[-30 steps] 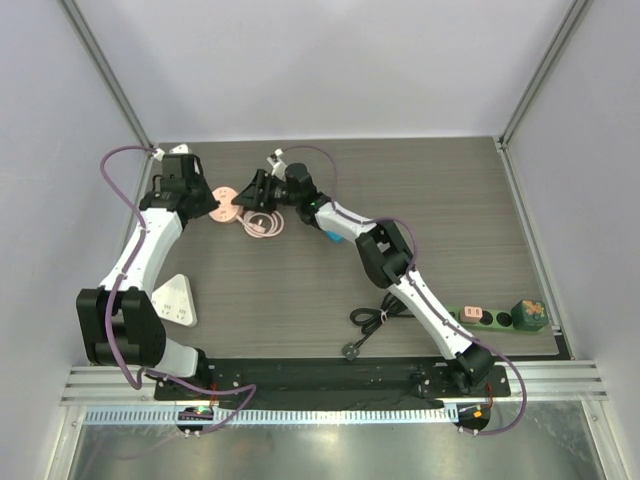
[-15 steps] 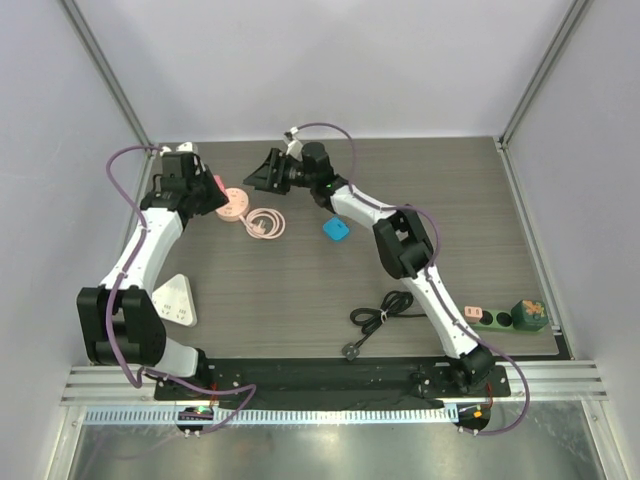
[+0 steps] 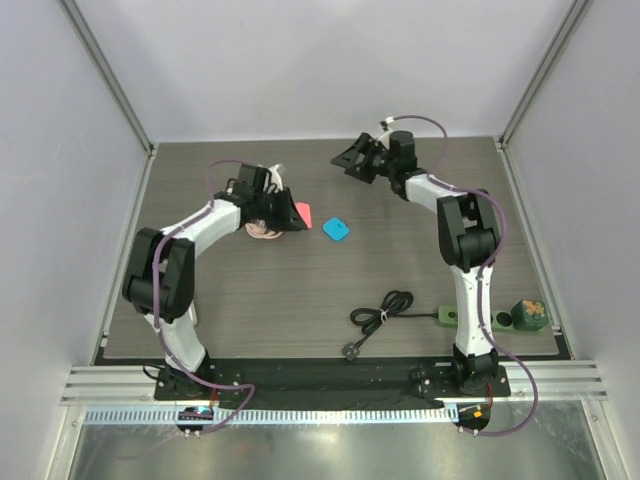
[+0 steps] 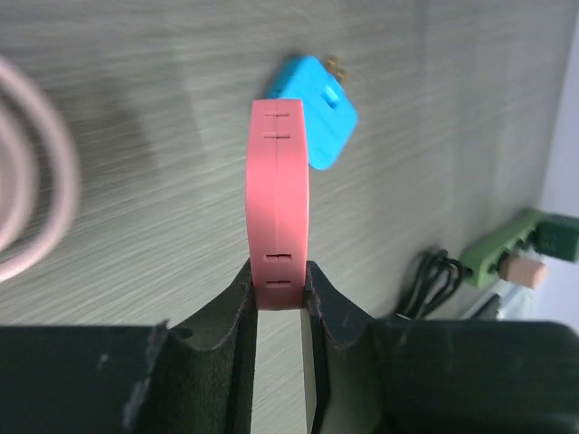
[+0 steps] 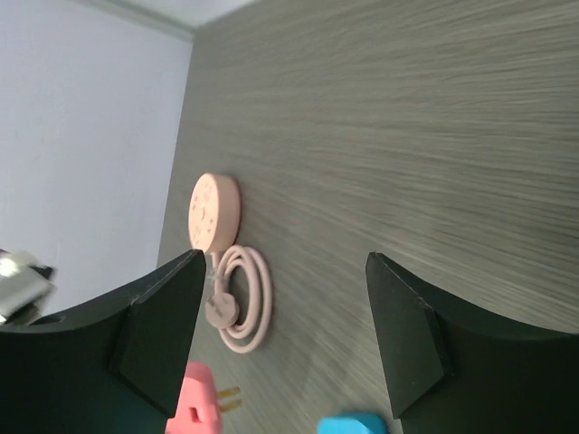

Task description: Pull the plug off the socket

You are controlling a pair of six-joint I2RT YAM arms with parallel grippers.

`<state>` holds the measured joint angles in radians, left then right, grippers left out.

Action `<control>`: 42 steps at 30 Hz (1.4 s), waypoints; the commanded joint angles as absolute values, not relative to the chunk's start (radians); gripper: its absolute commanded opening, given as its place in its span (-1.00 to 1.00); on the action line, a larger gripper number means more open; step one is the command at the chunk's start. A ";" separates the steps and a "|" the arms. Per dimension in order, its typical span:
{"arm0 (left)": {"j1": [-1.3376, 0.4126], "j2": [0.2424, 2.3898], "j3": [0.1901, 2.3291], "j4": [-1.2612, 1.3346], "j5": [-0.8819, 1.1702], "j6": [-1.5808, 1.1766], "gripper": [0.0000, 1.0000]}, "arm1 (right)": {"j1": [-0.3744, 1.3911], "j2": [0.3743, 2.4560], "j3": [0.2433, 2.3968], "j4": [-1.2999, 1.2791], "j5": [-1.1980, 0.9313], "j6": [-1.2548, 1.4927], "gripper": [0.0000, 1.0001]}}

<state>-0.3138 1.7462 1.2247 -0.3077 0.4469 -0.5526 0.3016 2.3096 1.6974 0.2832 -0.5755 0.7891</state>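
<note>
The left gripper (image 4: pixel 278 277) pinches a flat pink adapter (image 4: pixel 277 181) just beside a blue adapter (image 3: pixel 336 229). The right gripper (image 3: pixel 353 160) hangs spread near the far edge. Bare tabletop (image 3: pixel 300 300) lies open between them and the green power strip (image 3: pixel 448 316), which sits well apart in the near right corner with a pale plug (image 4: pixel 523 268) seated in it.

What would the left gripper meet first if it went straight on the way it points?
Probably the blue adapter, lying on the table just past the tip of the pink plug that the left gripper holds; height is unclear, so it might pass over it.
</note>
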 commanded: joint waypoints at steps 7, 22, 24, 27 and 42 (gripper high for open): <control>-0.425 1.904 1.269 -0.149 0.629 -0.652 -1.00 | 0.183 2.138 1.536 0.431 -0.572 0.794 0.55; -0.428 1.916 1.232 -0.218 0.506 -0.693 -0.28 | 0.158 2.148 1.516 0.480 -0.603 0.828 0.56; -0.428 1.911 1.241 -0.261 0.460 -0.678 -0.05 | 0.156 2.152 1.514 0.491 -0.609 0.839 0.56; -0.428 1.896 1.272 -0.311 0.421 -0.643 0.26 | 0.155 2.161 1.514 0.512 -0.620 0.854 0.57; -0.315 1.930 1.335 -0.437 0.253 -0.618 -0.18 | 0.155 2.155 1.502 0.546 -0.640 0.877 0.57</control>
